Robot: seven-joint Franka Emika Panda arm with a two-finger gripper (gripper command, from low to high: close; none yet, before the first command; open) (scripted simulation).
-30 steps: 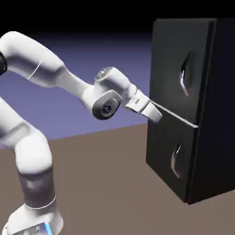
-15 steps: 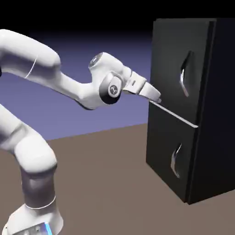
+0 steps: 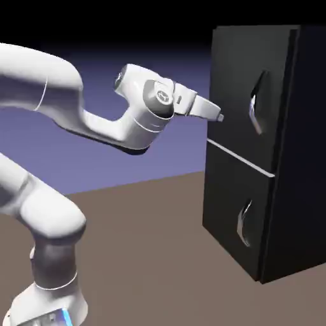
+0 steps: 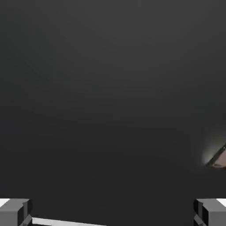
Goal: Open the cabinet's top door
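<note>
Brown table bears the cabinet; spread claw faces its closed top door, empty

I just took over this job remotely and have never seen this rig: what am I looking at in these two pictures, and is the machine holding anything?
The exterior view, from a fixed camera beside the machine, shows a white jointed robot arm reaching right toward a tall matte-black cabinet that stands on a brown table. The cabinet has two stacked flat black doors, the top door and the lower door, each closed and each with a small bent silver handle. At the arm's tip is its two-finger pincer, close to the top door's left edge and well left of the top handle. The hand view comes from a camera on the hand: dark door surface fills it, with the two grey fingertips far apart at the bottom corners. The pincer is open and holds nothing.
</note>
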